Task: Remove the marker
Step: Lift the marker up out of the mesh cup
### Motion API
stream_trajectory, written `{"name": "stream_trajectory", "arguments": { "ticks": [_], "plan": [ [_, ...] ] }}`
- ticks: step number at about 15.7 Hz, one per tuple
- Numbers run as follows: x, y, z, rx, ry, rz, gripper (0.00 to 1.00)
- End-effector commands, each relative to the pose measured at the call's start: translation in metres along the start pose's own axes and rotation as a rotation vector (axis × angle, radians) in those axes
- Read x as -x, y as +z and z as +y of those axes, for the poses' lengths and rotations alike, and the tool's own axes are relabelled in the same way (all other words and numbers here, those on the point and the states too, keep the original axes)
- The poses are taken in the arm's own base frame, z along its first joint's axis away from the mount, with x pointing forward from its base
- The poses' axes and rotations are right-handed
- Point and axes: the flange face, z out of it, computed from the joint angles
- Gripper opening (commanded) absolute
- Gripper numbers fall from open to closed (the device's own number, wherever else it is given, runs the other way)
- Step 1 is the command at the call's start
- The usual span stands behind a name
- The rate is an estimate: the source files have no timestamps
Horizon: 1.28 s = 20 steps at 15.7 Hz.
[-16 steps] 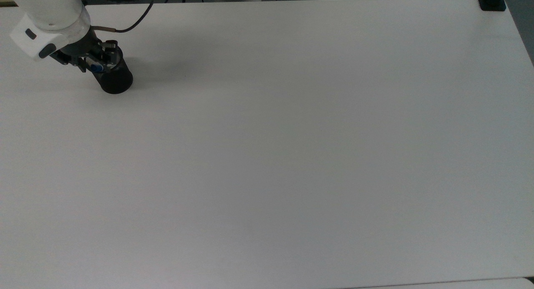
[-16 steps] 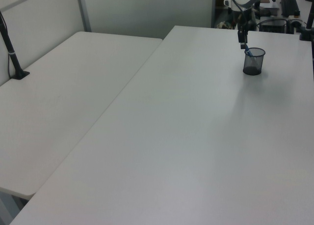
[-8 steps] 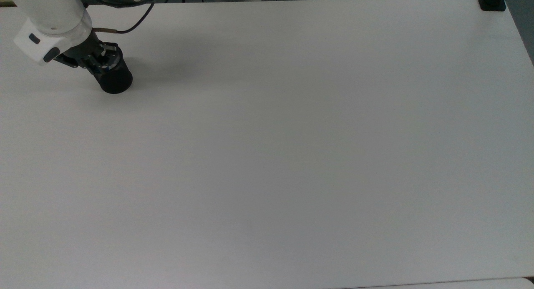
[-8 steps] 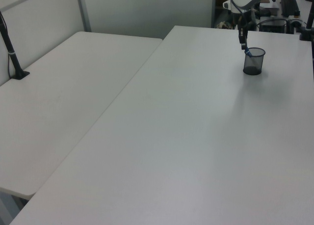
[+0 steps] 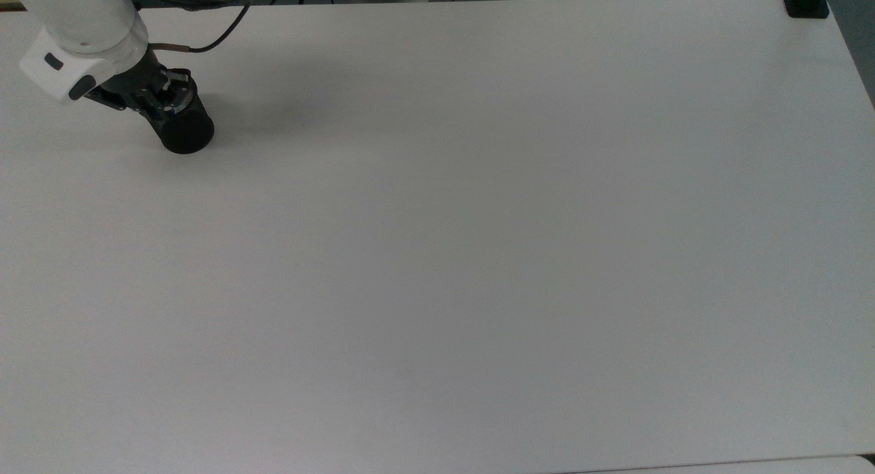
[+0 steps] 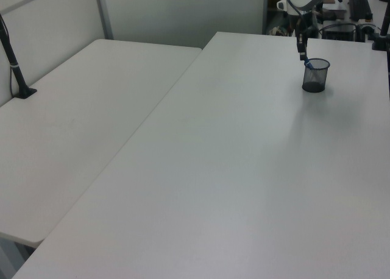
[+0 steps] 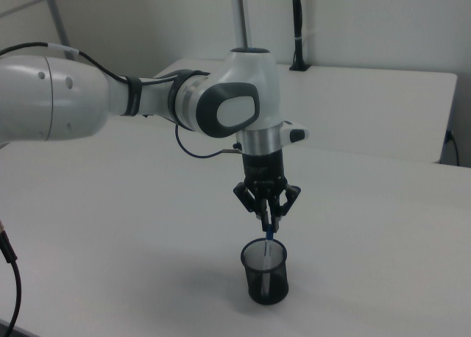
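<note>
Nearest in the right view sits the cup (image 7: 265,272), a dark mesh holder standing upright on the white bench (image 7: 132,226), and it's the anchor for everything here. Inside the cup, leaning against its rim, is the marker (image 7: 270,234), blue cap poking up just above the edge; the mesh wall is what keeps it propped on end, so the way out is up. Directly above the cup hangs the gripper (image 7: 269,218), pointing straight down, and that vertical pose makes sense: the fingers (image 7: 263,210) come together at the blue cap and look closed on the marker's top end, a pinch at the only part clear of the rim. In the left view the blue tip (image 6: 308,64) shows at the cup's mouth, under the gripper. Marker not out yet, I'd say; a straight lift should free it, provided the cup doesn't tip or ride up with it.
</note>
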Motion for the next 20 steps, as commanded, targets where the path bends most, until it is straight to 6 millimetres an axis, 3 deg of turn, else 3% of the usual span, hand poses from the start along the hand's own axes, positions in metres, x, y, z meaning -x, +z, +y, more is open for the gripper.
{"name": "stream_trajectory", "arguments": {
  "ticks": [1, 3, 8, 11, 17, 20],
  "plan": [
    [0.016, -0.037, 0.006, 0.005, 0.006, 0.065, 0.05],
    [0.024, -0.058, 0.006, 0.001, 0.011, 0.088, 0.04],
    [0.036, -0.136, -0.004, -0.045, 0.018, 0.153, 0.04],
    [0.045, -0.162, -0.02, -0.094, -0.003, 0.149, 0.04],
    [0.009, -0.15, -0.112, -0.177, -0.075, 0.041, 0.04],
    [-0.014, -0.128, -0.167, -0.19, -0.049, -0.025, 0.04]
  ]
}}
